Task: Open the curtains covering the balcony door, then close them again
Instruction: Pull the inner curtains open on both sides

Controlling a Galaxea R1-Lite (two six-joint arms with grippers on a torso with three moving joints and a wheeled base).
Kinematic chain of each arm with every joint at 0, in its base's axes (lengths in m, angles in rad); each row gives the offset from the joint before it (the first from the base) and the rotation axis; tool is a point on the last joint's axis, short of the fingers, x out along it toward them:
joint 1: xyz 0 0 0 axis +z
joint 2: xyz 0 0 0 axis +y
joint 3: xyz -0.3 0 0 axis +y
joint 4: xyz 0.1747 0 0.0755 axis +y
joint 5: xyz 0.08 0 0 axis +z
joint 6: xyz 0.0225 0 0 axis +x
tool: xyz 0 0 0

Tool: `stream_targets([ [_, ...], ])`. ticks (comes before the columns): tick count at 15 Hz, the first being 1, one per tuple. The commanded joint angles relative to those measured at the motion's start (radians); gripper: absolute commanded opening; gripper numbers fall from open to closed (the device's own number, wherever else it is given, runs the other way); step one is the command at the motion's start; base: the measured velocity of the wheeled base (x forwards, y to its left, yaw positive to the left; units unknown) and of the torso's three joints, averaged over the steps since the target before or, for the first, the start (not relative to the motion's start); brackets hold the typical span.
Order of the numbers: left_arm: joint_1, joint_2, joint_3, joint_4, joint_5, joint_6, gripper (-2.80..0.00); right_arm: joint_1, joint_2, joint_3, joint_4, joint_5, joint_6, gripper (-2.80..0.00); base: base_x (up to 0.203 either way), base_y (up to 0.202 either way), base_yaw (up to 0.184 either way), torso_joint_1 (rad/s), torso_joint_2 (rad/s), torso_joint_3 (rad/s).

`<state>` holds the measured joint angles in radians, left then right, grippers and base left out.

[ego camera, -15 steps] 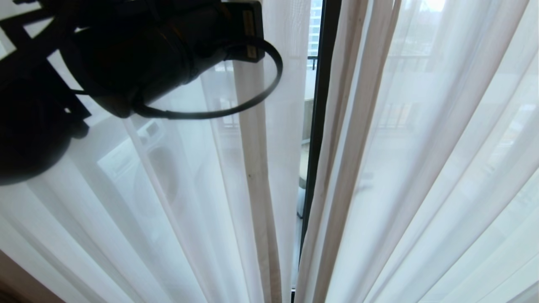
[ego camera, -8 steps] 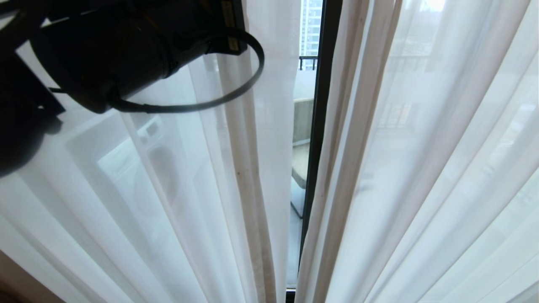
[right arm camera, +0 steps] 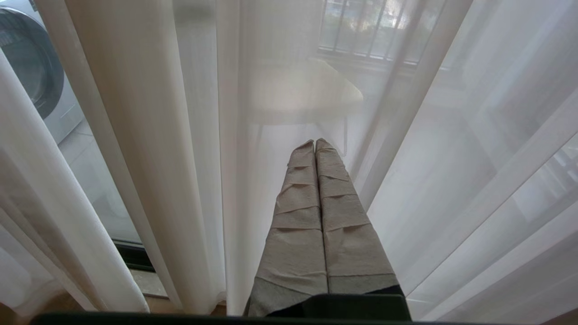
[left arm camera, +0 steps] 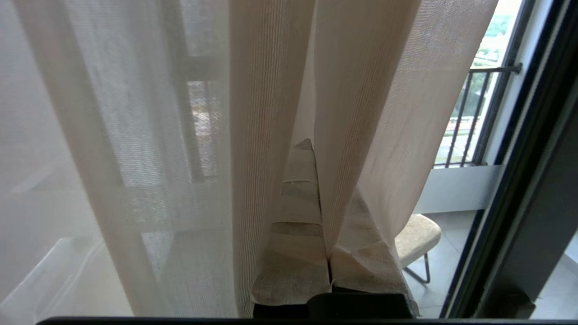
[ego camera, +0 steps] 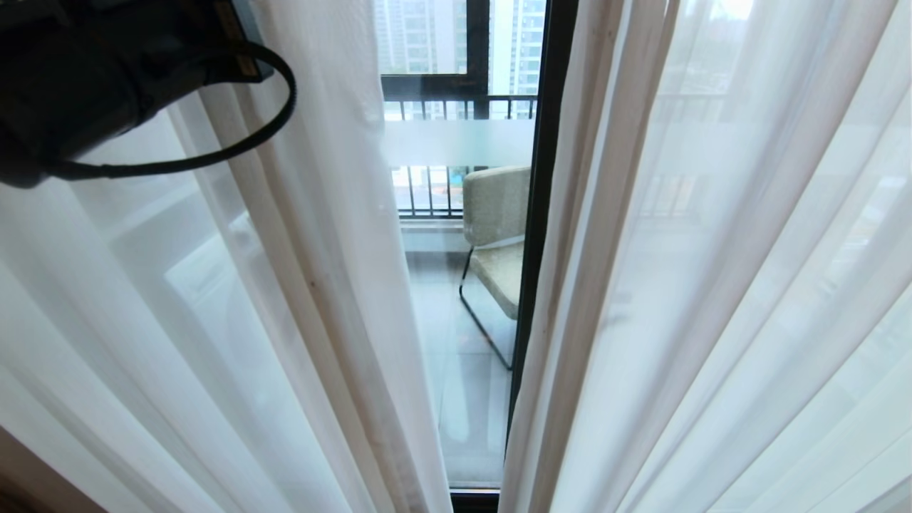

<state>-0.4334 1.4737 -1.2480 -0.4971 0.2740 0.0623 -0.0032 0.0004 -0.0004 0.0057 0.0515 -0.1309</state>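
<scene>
The curtains hang as two thin white sheers, a left panel [ego camera: 320, 249] and a right panel [ego camera: 712, 285], with a gap between them. Through the gap shows the balcony door: clear glass with a frosted band [ego camera: 456, 142] and a black frame post [ego camera: 541, 178]. My left arm [ego camera: 92, 64] is at the upper left of the head view. The left gripper [left arm camera: 314, 146] is shut on a fold of the left sheer [left arm camera: 343, 135], which runs between its taped fingers. My right gripper [right arm camera: 314, 142] is shut on nothing and points at the sheer [right arm camera: 149, 135] close ahead.
A beige chair [ego camera: 499, 235] on black legs stands on the balcony behind the glass, with a barred railing [ego camera: 427, 192] beyond it. A washing machine [right arm camera: 27, 76] shows behind the glass to one side. A strip of wooden floor [ego camera: 28, 477] lies at the lower left.
My left arm has swung to the left with the sheer's edge in its grip. The gap has widened, and the chair, railing and frosted band now show. The right panel has not moved.
</scene>
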Motion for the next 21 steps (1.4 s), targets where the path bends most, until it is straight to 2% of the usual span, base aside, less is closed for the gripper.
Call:
stream_targets([
  [1, 0.092, -0.048, 0.028, -0.003, 0.000, -0.012, -2.80, 0.000, 0.000, 0.000, 0.000, 0.001, -0.001, -2.80, 0.000, 0.000, 0.000, 0.000, 0.00, 0.000],
  [5, 0.237, -0.070, 0.050, -0.003, 0.000, -0.045, -2.80, 0.000, 0.000, -0.001, 0.000, 0.001, -0.001, -2.80, 0.000, 0.000, 0.000, 0.000, 0.00, 0.000],
  [9, 0.328, -0.079, 0.050, -0.001, -0.001, -0.050, -2.80, 0.000, 0.000, 0.000, 0.000, 0.001, -0.001, -2.80, 0.000, 0.000, 0.000, 0.000, 0.00, 0.000],
  [21, 0.355, -0.092, 0.065, 0.000, 0.001, -0.041, -2.80, 0.000, 0.000, -0.001, 0.000, 0.001, -0.001, -2.80, 0.000, 0.000, 0.000, 0.000, 0.00, 0.000],
])
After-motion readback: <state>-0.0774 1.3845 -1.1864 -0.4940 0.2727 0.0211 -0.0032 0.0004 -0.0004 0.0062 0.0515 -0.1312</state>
